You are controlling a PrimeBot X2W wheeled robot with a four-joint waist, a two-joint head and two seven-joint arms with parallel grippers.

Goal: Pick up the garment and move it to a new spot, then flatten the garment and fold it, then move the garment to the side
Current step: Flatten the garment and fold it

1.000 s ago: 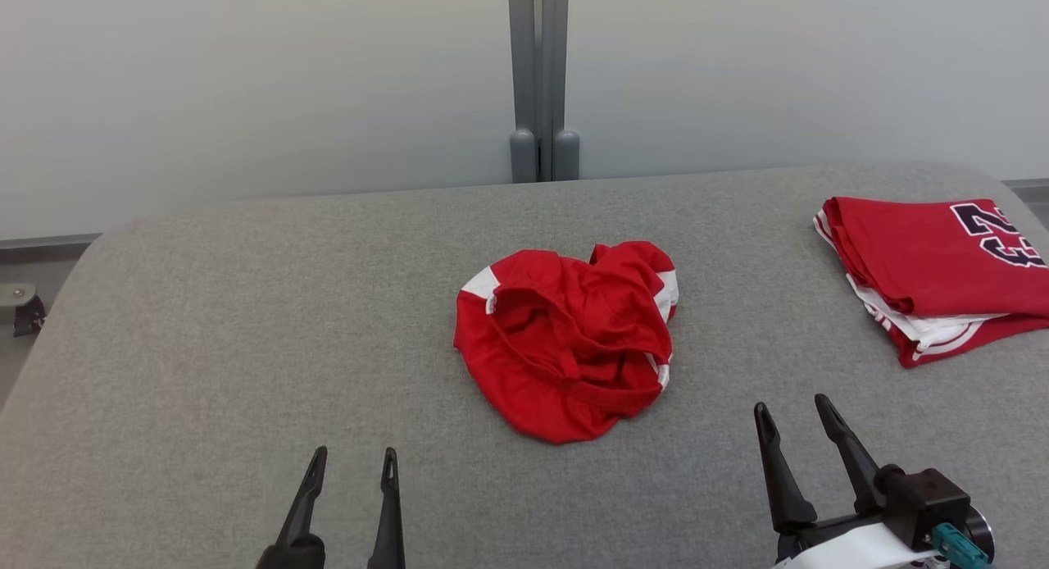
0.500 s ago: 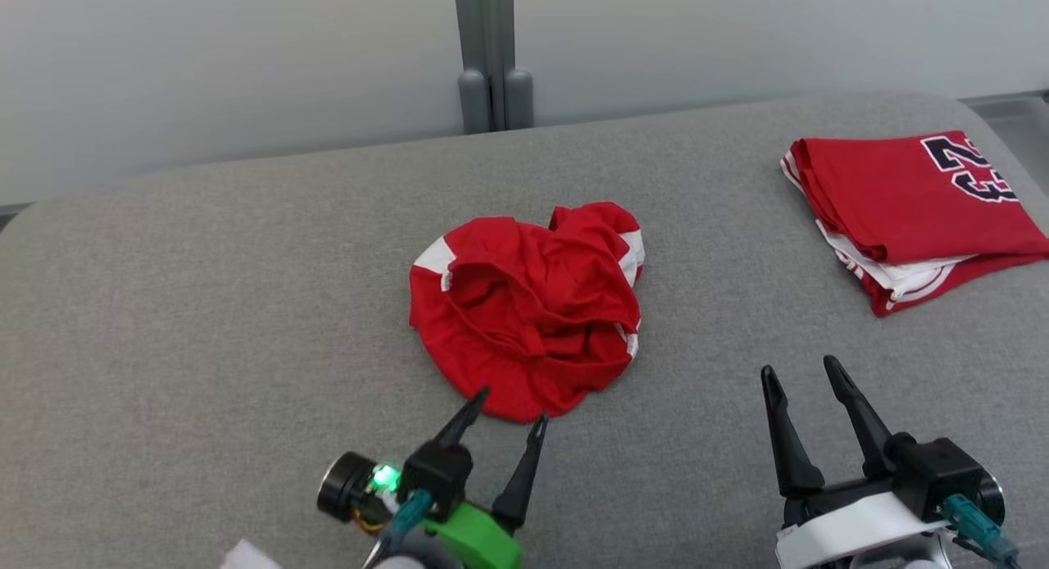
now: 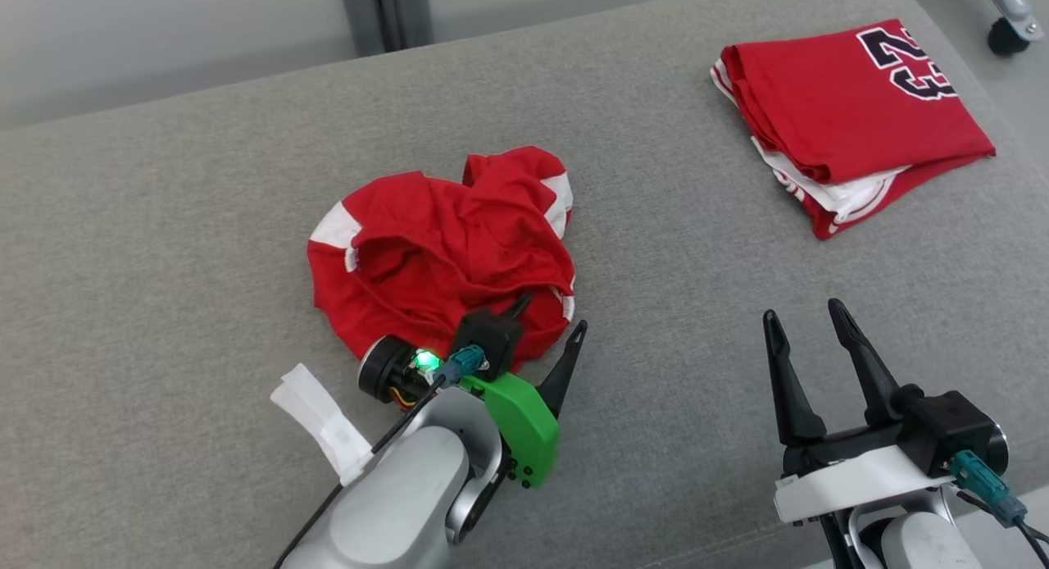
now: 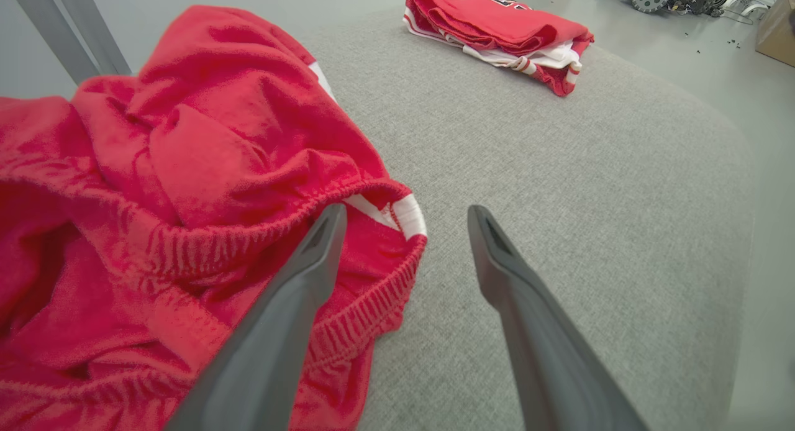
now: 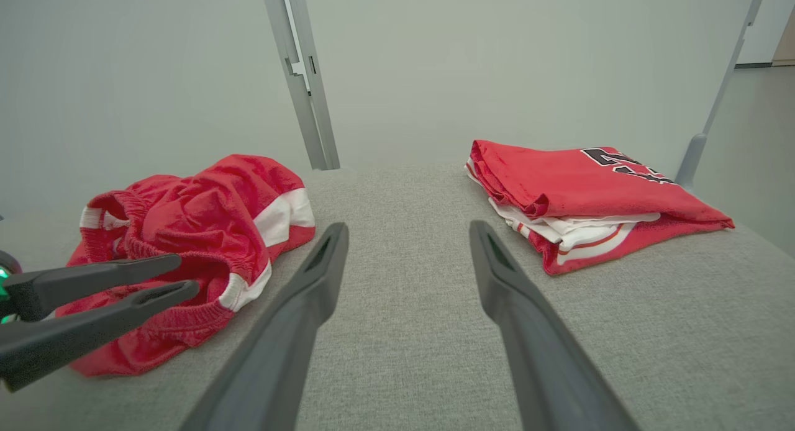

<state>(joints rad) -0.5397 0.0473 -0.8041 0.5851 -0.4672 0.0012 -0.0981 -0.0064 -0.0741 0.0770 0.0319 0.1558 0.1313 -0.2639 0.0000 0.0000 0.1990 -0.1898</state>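
The crumpled red garment [image 3: 442, 249], with white bands at its edges, lies in a heap on the grey bench [image 3: 164, 225], left of the middle. The left gripper [image 3: 552, 313] is open at the heap's near right edge: in the left wrist view one finger [image 4: 298, 294] lies over the elastic waistband and the other is over bare bench just to the right of the cloth, with nothing clamped between them. A green light glows on its wrist. The right gripper [image 3: 801, 310] is open too, holding nothing, above bare bench at the near right, well apart from the garment. A folded red jersey [image 3: 844, 102] with dark numerals lies at the far right of the bench.
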